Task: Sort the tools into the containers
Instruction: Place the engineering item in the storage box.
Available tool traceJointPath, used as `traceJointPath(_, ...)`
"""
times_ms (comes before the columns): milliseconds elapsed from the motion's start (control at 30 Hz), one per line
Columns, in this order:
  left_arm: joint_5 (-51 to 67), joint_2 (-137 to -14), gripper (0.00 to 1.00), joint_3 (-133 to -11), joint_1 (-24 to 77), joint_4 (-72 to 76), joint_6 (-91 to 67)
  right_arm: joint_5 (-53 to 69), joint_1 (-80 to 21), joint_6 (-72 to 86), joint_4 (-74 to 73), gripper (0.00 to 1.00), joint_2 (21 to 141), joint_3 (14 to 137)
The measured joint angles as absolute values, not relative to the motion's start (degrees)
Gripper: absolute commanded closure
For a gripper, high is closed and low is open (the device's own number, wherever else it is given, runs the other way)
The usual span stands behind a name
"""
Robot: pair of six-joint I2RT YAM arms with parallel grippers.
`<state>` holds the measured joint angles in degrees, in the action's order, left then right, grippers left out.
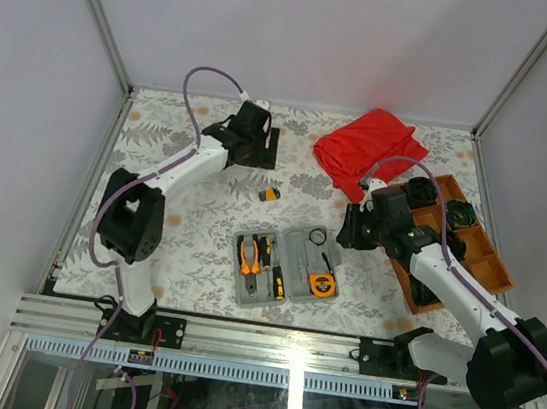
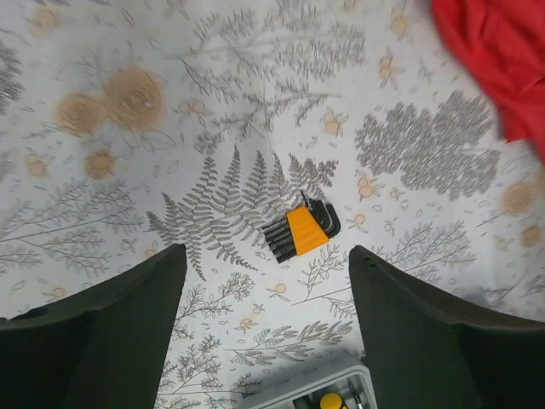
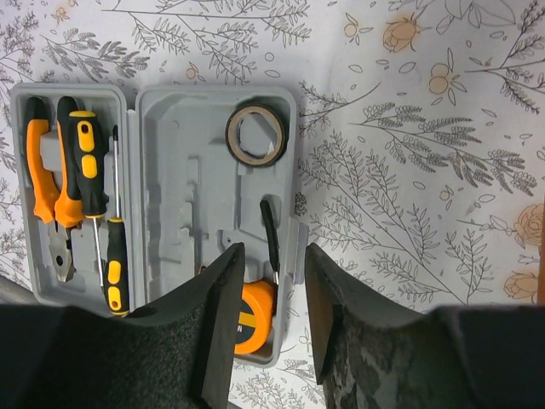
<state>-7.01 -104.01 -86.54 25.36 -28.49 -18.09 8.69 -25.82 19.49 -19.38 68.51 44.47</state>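
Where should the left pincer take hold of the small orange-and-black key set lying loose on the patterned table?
Across the orange holder of the key set, its blockiest part, coming straight down, since it lies flat on the table. The open left pincer hangs above it; I'd turn the wrist so the fingers meet the holder's opposite edges rather than the thin black keys.

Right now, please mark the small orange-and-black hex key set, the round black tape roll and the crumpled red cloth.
hex key set (image 2: 300, 232), left wrist view, orange holder.
tape roll (image 3: 255, 108), right wrist view, upper rim.
red cloth (image 1: 367, 146), top external view, middle.
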Motion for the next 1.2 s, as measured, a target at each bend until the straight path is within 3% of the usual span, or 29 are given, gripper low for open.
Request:
traceJointPath(400,-7.2,-115.5,0.07,-89.4,25.9,-32.2,-17.1,10.2,-25.8,21.9,-17.4,0.54,66.0,38.4)
traceJointPath(1033,-11.6,-120.0,0.13,-91.2,29.3,-33.0,-27.2,10.2,-25.8,22.8,-15.3,0.52,65.2,36.8)
traceJointPath(1200,-11.2,-112.9,0.13,-83.9,29.6,-32.8,-28.3,10.4,-25.8,22.1,-14.7,0.43,68.8,39.5)
